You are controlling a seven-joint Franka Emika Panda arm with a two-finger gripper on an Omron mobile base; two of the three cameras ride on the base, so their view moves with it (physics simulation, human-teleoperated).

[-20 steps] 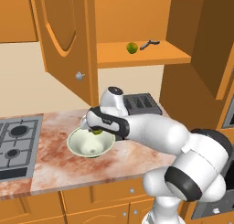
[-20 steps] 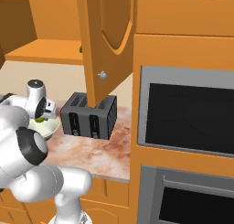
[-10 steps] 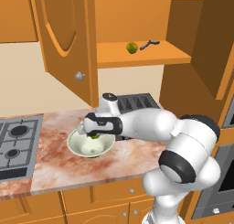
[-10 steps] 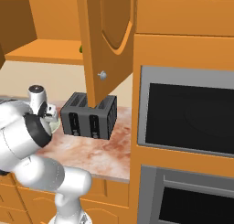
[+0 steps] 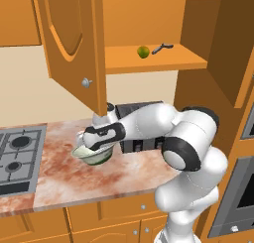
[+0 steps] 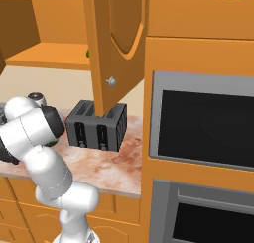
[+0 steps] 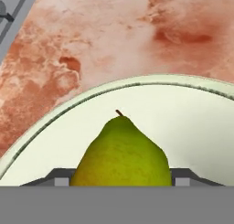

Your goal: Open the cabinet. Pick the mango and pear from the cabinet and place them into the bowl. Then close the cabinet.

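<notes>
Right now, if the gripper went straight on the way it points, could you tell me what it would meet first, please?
The bowl, most likely: in the hand view the pear is already held between the fingers. Behind it lies the inside wall of the bowl.

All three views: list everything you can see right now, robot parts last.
cabinets: several, orange, on the wall and under the counter, one open
round fruit: one, green, on the cabinet shelf
utensil: one, dark, on the shelf right of the fruit
bowl: one, pale cream-green, on the counter
pear: one, olive green, over the bowl's inside
toaster: one, black, on the counter behind the bowl
counter: one, reddish marble
stove: one, grey, left end of the counter
ovens: two, dark glass, stacked at right
arm: one, white
gripper: one, closed on the pear
</notes>
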